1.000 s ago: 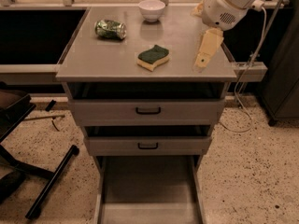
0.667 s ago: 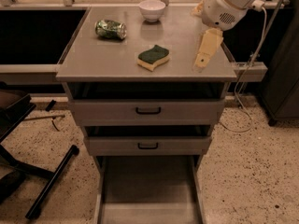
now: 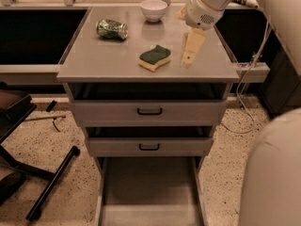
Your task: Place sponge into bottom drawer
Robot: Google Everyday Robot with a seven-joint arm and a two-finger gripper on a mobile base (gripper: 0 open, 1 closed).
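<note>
One black chair (image 3: 28, 173) stands on the speckled floor at the lower left of the frame. Next comes the grey worktop (image 3: 108, 55), in the upper middle. A squashed green can (image 3: 112, 29) lies on its side at the back left of the worktop. A small white bowl (image 3: 154, 9) sits at the back, near the middle. The sponge (image 3: 154, 57) lies flat on the worktop in front of the bowl, green side up and yellow side down. It is well apart from the can.

Just to the right of the sponge is the robot's hand (image 3: 189, 58). It points down at the worktop from a white arm that comes in from the upper right. The hand holds nothing and does not touch the sponge. I cannot tell how far open it is.

Under the worktop are a top drawer (image 3: 188, 112) and a middle drawer (image 3: 188, 146), each with a black handle. The bottom drawer (image 3: 149, 192) is pulled out at the bottom of the frame, and its flat grey floor shows.
</note>
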